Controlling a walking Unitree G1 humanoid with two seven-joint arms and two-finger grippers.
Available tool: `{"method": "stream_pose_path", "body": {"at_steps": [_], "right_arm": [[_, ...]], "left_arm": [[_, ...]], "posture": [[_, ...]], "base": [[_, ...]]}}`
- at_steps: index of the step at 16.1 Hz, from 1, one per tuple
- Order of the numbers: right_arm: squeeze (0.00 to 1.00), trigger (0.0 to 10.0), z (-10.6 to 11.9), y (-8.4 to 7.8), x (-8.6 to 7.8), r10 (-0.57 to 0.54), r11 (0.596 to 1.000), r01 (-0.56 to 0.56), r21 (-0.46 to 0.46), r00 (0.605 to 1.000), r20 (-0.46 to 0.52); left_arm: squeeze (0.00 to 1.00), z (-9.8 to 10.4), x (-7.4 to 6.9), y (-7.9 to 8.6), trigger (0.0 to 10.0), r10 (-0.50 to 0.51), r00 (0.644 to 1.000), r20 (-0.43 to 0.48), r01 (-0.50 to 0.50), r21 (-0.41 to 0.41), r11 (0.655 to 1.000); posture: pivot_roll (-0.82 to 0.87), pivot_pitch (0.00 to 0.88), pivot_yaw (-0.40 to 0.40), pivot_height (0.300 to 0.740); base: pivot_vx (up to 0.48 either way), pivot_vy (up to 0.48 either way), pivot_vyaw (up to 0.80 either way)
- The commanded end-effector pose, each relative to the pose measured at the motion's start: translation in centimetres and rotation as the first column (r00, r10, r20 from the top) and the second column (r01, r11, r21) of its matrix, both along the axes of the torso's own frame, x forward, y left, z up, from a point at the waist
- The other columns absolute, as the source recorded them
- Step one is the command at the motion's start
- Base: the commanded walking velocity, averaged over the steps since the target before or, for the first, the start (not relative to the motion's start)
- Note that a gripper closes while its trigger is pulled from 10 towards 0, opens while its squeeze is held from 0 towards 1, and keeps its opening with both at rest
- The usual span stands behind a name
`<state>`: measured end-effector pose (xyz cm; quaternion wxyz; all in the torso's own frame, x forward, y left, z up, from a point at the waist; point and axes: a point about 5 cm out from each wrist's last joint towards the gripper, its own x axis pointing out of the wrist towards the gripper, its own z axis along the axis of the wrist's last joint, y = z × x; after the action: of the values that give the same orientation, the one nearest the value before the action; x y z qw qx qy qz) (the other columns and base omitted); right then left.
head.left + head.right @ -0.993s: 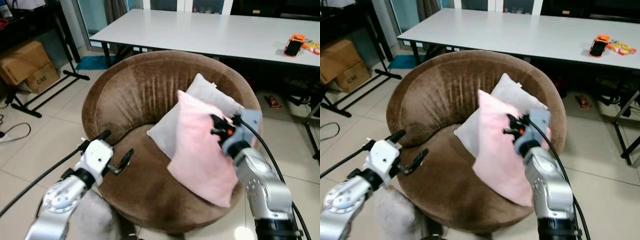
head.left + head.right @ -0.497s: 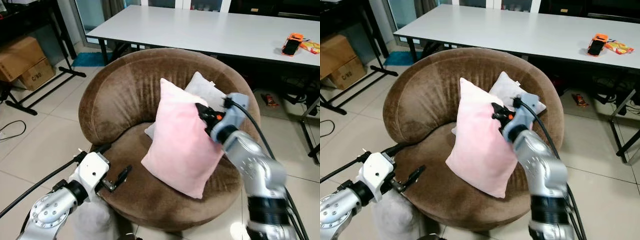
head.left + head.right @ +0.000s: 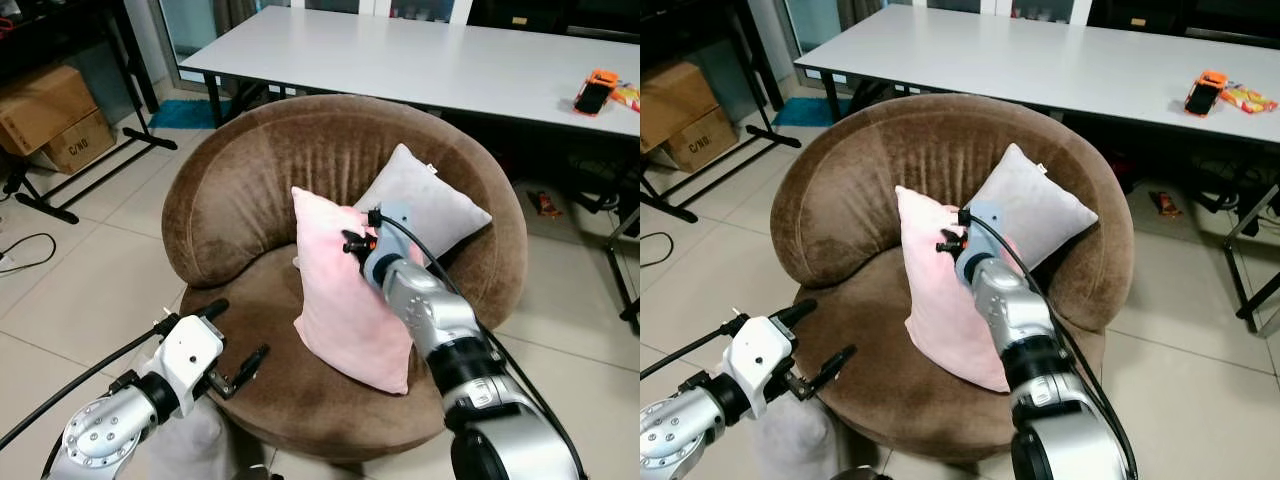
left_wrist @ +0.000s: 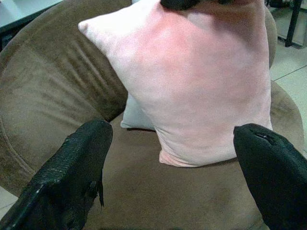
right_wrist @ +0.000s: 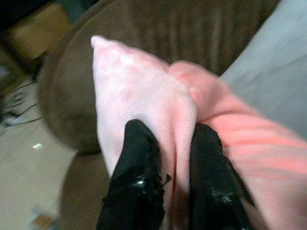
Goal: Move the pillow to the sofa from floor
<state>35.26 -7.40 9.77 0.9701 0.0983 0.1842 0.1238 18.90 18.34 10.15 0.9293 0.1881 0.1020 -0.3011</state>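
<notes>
A pink pillow (image 3: 345,300) stands upright on the seat of a round brown velvet sofa chair (image 3: 250,170), leaning against a grey pillow (image 3: 425,205) behind it. My right gripper (image 5: 168,158) is shut on the pink pillow's top edge, with fabric bunched between its black fingers (image 5: 136,163). My left gripper (image 3: 235,350) stands open at the chair's front left rim, apart from the pillow; its wide-spread fingers (image 4: 72,172) frame the pink pillow (image 4: 201,86) in the left wrist view.
A long white table (image 3: 420,55) stands behind the chair, with an orange object (image 3: 595,92) on its right end. Cardboard boxes (image 3: 50,120) and a black stand's legs (image 3: 90,170) are at the left. A fluffy grey thing (image 3: 195,445) lies on the tiled floor under my left arm.
My right gripper has carried the pink pillow leftward and down onto the seat; it now stands upright against the grey pillow. The left gripper has barely moved.
</notes>
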Motion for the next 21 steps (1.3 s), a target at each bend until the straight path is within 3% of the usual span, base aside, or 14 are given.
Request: {"method": "stream_pose_path", "body": {"at_steps": [1,5,7,9,10,11,12,13,15,16,18,20,21], "right_arm": [[1.00,10.0,0.3,-0.2,0.3,-0.025,1.000,0.025,-0.012,0.999,0.025],[1.00,10.0,2.5,-3.3,1.7,-0.171,0.985,0.162,0.065,0.970,0.174],[1.00,10.0,4.2,-5.6,2.3,-0.235,0.972,0.218,0.090,0.930,0.283],[1.00,10.0,4.4,-6.1,2.3,-0.237,0.971,0.225,0.076,0.922,0.305],[1.00,10.0,5.3,-7.2,1.8,-0.194,0.981,0.183,0.064,0.912,0.361],[0.56,10.0,5.9,-7.7,0.1,-0.040,0.999,0.030,0.029,0.915,0.401],[0.00,10.0,6.1,-7.9,-0.9,0.039,0.999,-0.040,-0.007,0.910,0.412],[0.00,10.0,5.7,-8.3,-2.9,0.197,0.980,-0.173,-0.096,0.896,0.397],[0.00,10.0,4.8,-9.6,-5.0,0.305,0.949,-0.249,-0.195,0.884,0.353],[0.00,10.0,4.6,-10.0,-5.5,0.305,0.948,-0.251,-0.195,0.890,0.339],[0.00,10.0,3.6,-11.1,-7.6,0.214,0.967,-0.159,-0.201,0.933,0.288],[0.00,10.0,1.9,-11.2,-9.9,0.016,0.990,0.018,-0.142,0.971,0.239],[0.00,10.0,1.4,-10.6,-10.7,0.027,0.989,0.008,-0.147,0.973,0.230]], "left_arm": [[0.00,0.4,-0.1,-0.1,10.0,-0.014,1.000,0.007,0.014,0.006,1.000],[0.00,0.5,0.0,-0.1,10.0,0.003,1.000,0.020,-0.003,0.006,1.000],[0.00,0.7,0.7,-0.1,10.0,0.006,0.999,0.037,-0.007,0.007,1.000],[0.00,0.7,0.8,-0.2,10.0,0.006,0.999,0.040,-0.007,0.007,1.000],[0.00,0.8,0.9,-0.2,10.0,0.008,0.999,0.048,-0.009,0.012,1.000],[0.00,0.8,0.7,0.0,10.0,0.020,0.999,0.048,-0.020,0.013,1.000],[0.00,0.7,0.6,0.1,10.0,0.025,0.999,0.044,-0.026,0.018,1.000],[0.00,0.4,0.5,0.2,10.0,0.033,0.999,0.038,-0.034,0.029,0.999],[0.00,0.2,0.5,0.1,10.0,0.037,0.998,0.041,-0.039,0.033,0.999],[0.00,0.3,0.6,0.1,10.0,0.042,0.998,0.047,-0.044,0.032,0.999],[0.00,0.1,1.1,0.7,10.0,0.184,0.979,0.084,-0.186,0.016,0.982],[0.00,0.4,1.0,0.8,10.0,0.335,0.935,0.117,-0.329,-0.066,0.942],[0.00,0.4,0.8,0.8,10.0,0.362,0.923,0.130,-0.356,-0.068,0.932]], "posture": [[-0.01,0.000,-0.011,0.740],[-0.01,0.000,-0.010,0.740],[-0.02,0.000,0.006,0.740],[-0.03,0.000,0.010,0.740],[-0.02,0.000,0.000,0.740],[-0.02,0.000,-0.003,0.740],[-0.02,0.000,-0.003,0.740],[-0.02,0.000,-0.002,0.740],[-0.03,0.000,0.002,0.740],[-0.03,0.000,0.003,0.740],[-0.04,0.000,-0.004,0.740],[-0.03,0.000,-0.015,0.740],[-0.03,0.000,-0.015,0.740]], "base": [[0.000,0.000,0.00],[0.000,0.000,0.00],[0.000,0.000,0.00],[0.000,0.000,0.00],[0.000,0.000,0.00],[0.000,0.000,0.00],[0.000,0.000,0.00],[0.000,0.000,0.00],[0.000,0.000,0.00],[0.000,0.000,0.00],[0.000,0.000,0.00],[0.000,0.000,0.00],[0.000,0.000,0.00]]}}
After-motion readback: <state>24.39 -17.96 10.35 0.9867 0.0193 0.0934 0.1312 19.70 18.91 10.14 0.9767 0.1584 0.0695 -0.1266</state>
